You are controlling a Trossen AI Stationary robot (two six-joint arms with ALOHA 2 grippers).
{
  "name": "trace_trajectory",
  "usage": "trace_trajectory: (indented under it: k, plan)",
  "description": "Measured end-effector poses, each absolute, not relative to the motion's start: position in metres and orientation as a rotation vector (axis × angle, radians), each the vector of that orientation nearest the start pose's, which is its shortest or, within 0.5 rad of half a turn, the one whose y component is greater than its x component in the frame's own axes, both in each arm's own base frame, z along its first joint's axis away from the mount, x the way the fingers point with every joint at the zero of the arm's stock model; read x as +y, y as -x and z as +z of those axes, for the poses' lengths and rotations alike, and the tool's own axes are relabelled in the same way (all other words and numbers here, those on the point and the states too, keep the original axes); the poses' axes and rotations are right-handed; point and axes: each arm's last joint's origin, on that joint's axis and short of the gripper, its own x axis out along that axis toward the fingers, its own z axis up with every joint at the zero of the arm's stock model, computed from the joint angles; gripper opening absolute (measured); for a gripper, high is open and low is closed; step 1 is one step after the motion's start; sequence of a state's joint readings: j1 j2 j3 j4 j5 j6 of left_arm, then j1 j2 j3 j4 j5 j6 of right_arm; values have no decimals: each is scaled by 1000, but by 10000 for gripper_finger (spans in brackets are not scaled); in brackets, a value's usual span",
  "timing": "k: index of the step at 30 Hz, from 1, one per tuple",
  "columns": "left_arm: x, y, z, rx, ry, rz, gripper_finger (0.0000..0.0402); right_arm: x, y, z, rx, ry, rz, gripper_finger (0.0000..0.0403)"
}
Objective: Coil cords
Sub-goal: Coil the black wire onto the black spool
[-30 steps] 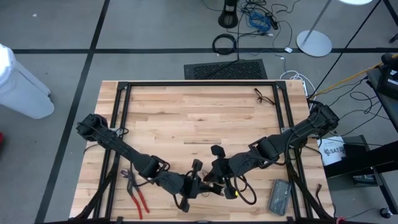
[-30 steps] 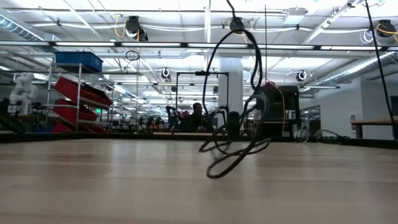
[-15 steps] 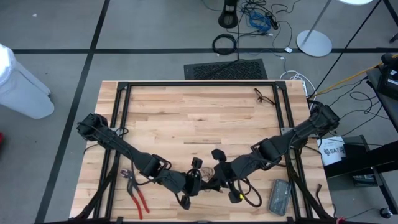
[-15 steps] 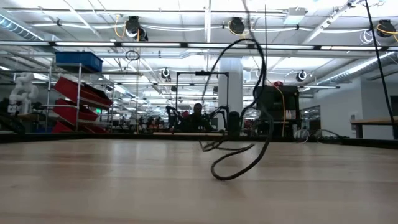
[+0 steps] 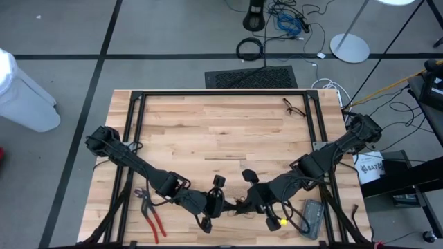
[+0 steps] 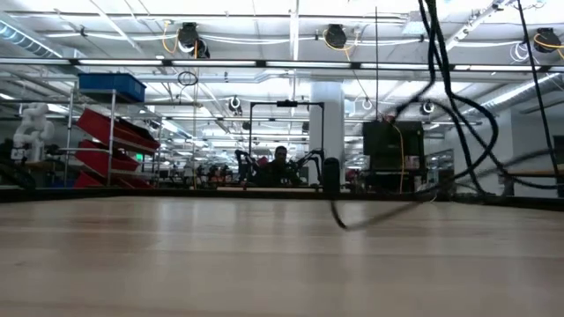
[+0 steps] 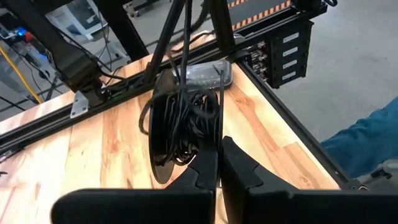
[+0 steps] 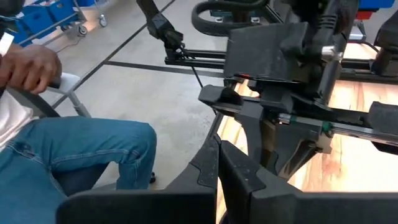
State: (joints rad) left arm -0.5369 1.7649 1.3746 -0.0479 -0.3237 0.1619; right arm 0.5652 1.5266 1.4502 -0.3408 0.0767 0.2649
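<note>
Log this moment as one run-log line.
task: coil cords | left hand: shut, near table's front edge | right hand: shut, beside it | cord: bundled loops beyond left hand | coiling: unfinished

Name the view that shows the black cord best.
Left wrist view: the cord hangs bundled in loops above the table. High view shows only a tangle by the arms. Low view gives blurred strands. Right wrist view shows one thin strand.

Butcher-block wood table [image 5: 208, 131], black frame rails. On it: red-handled pliers [image 5: 152, 214] near-left, grey box [image 5: 310, 218] near-right, small dark cord far-right.
</note>
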Motion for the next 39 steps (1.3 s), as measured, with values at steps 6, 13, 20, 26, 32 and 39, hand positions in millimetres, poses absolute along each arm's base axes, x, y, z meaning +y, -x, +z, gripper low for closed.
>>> trace_trajectory:
  k: [6, 13, 20, 26, 32, 39]
  plan:
    - [-200, -354, 285, 378, -340, -242, 8, 176, -295, 382, 443, -122, 404, 0]
    - [-203, -356, 290, 321, -306, -297, 8, 150, -307, 382, 468, -129, 337, 0]
    - [-206, -357, 296, 253, -297, -361, 8, 128, -317, 381, 475, -164, 305, 0]
    - [-206, -357, 297, 240, -317, -378, 8, 120, -321, 382, 478, -174, 318, 0]
    - [-208, -356, 297, 229, -351, -400, 8, 121, -320, 382, 488, -165, 425, 3]
    - [-214, -353, 297, 215, -396, -423, 8, 117, -316, 385, 524, -222, 644, 22]
